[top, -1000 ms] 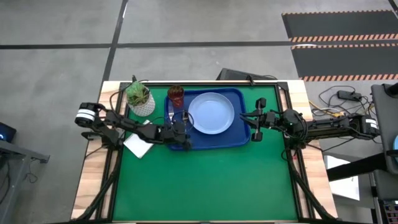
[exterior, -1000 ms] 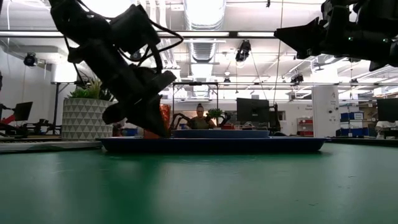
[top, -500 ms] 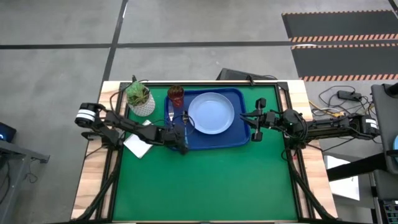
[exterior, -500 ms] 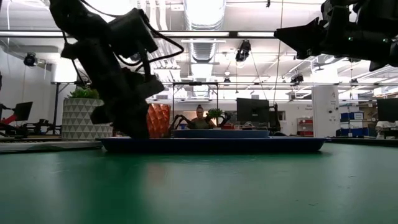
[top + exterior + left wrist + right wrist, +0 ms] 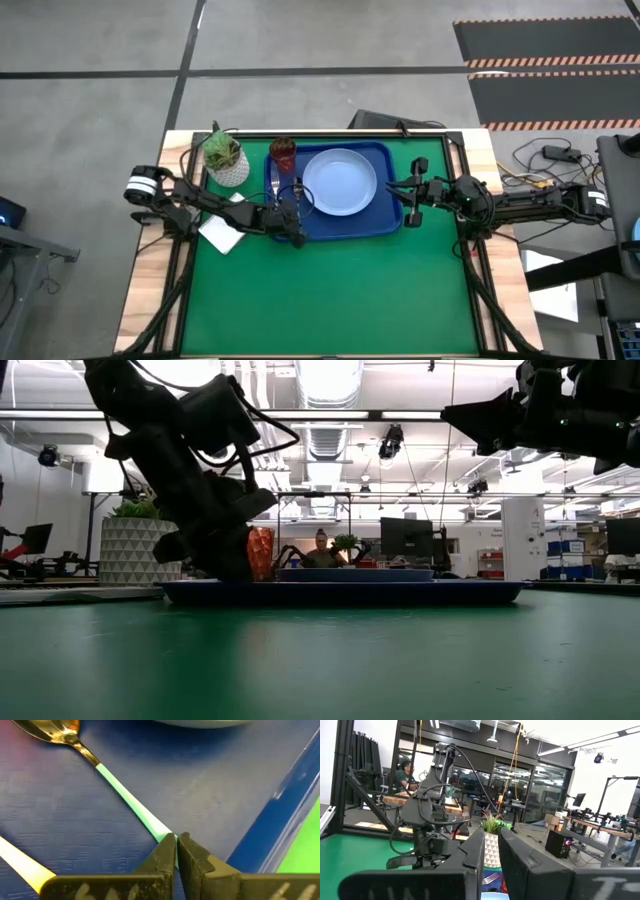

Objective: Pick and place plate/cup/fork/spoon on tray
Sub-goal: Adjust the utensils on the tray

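Green table mat on wooden bench, workshop behind. Large deep-blue rectangular plastic tray at far centre, holding round light-blue plate, dark-red translucent cup at far-left corner, light-blue-handled spoon w/ shiny bowl, fork. Left gripper low over tray's near-left, fingers pressed together on spoon handle end. Right gripper raised beside tray's right edge, fingers nearly together, nothing held. White potted plant left of tray.

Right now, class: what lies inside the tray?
The tray holds the plate, cup, fork and spoon. The left gripper covers the spoon's handle end.
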Controlling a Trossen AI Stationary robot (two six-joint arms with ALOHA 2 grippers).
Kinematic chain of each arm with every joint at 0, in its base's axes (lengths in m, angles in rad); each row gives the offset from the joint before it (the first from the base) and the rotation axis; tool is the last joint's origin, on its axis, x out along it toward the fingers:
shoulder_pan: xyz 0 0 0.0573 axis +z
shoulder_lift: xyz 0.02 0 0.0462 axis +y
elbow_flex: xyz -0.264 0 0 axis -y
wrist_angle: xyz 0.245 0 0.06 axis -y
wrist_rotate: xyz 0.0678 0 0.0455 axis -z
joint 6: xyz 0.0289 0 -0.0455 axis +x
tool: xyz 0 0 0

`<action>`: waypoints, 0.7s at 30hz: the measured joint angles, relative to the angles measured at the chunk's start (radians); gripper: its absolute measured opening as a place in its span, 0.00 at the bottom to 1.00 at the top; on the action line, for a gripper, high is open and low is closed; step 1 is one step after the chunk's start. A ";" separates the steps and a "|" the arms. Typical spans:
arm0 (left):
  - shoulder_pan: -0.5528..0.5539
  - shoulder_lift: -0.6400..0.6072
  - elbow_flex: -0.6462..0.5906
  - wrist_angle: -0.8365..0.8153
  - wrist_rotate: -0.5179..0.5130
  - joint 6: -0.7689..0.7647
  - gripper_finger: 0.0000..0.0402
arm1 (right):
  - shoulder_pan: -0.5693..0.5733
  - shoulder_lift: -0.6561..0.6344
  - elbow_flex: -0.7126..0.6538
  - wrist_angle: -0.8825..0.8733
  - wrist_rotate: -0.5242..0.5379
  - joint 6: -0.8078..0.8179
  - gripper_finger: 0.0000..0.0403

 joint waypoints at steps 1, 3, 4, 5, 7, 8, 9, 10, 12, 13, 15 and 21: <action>0.000 0.003 0.000 0.001 -0.010 -0.001 0.00 | 0.000 0.000 0.000 0.000 0.000 0.000 0.11; 0.000 0.013 0.000 0.006 -0.044 -0.022 0.00 | 0.000 0.000 0.000 0.000 0.000 0.000 0.11; 0.000 0.015 0.000 0.005 -0.062 -0.028 0.00 | 0.000 0.000 0.000 0.001 0.000 0.000 0.11; 0.000 0.021 0.000 0.016 -0.081 -0.027 0.00 | 0.000 0.000 0.000 0.001 0.000 0.000 0.11; 0.001 0.031 0.000 0.053 -0.106 -0.026 0.00 | 0.000 0.000 0.000 0.001 0.000 0.000 0.11; 0.002 0.033 0.000 0.065 -0.122 -0.027 0.00 | 0.000 0.000 0.000 0.001 0.000 0.000 0.11; 0.002 0.036 0.000 0.083 -0.140 -0.026 0.00 | 0.000 0.000 0.000 0.001 0.000 0.000 0.11; 0.002 0.037 0.001 0.096 -0.158 -0.026 0.00 | 0.000 0.000 0.000 0.000 0.000 0.000 0.11; 0.002 0.037 0.000 0.115 -0.185 -0.026 0.00 | 0.000 0.000 0.000 0.001 0.000 0.000 0.11; 0.003 0.037 0.001 0.124 -0.190 -0.026 0.00 | 0.000 0.000 0.000 0.000 0.000 0.000 0.11; 0.003 0.031 0.000 0.122 -0.193 -0.021 0.00 | 0.000 0.000 0.000 0.001 0.000 0.000 0.11; 0.001 -0.027 0.000 0.051 -0.143 0.004 0.00 | 0.000 0.000 0.000 0.000 0.000 0.001 0.11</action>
